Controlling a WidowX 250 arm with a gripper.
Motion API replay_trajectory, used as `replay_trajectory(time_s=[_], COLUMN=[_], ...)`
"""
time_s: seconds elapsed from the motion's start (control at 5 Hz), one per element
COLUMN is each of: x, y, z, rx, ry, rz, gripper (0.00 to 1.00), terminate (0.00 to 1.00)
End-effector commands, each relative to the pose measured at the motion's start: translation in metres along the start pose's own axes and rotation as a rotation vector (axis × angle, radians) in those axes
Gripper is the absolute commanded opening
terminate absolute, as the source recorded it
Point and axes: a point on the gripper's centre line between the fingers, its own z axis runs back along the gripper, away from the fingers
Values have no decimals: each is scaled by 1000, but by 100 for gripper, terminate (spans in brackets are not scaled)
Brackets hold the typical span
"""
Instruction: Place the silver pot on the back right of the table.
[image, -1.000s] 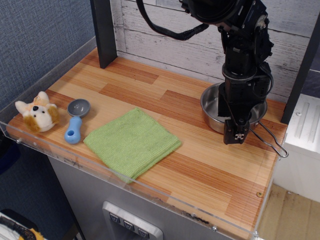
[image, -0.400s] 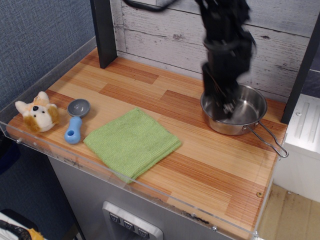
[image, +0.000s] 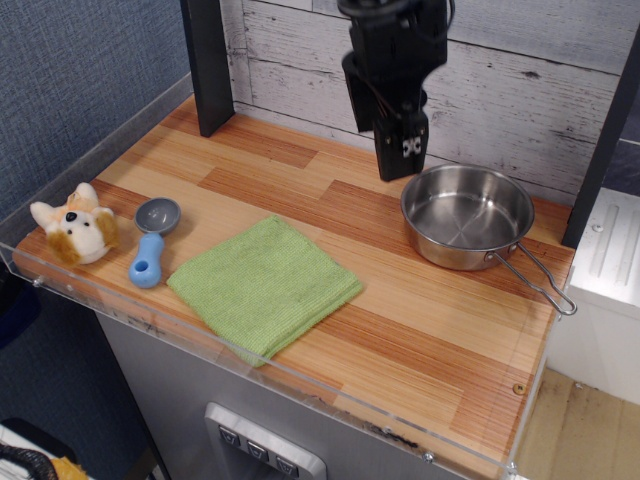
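The silver pot (image: 466, 216) stands upright on the back right of the striped wooden table (image: 420, 340). Its wire loop handle (image: 538, 280) points toward the front right corner. The pot is empty. My gripper (image: 401, 165) hangs in the air over the table's back edge, just left of the pot and above its rim. It touches nothing and holds nothing. Its dark fingers point down, and I see them side-on.
A folded green cloth (image: 265, 285) lies at the front middle. A grey-and-blue scoop (image: 153, 240) and a small plush fox (image: 75, 228) sit at the front left. A black post (image: 208, 65) stands at the back left. A clear acrylic rim (image: 250, 365) edges the table.
My gripper has risen and moved left and back, away from the pot. The pot has stayed where it was.
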Motion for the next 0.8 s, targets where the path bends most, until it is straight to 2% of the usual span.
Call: replay_trajectory(time_s=[0.0, 0.4, 0.6], x=[-17, -17, -17], y=[8, 8, 8], z=[56, 56, 56], rx=[86, 86, 86], ry=[-21, -21, -21], rz=[65, 65, 65], gripper=[100, 100, 100], terminate=[0, 0, 100])
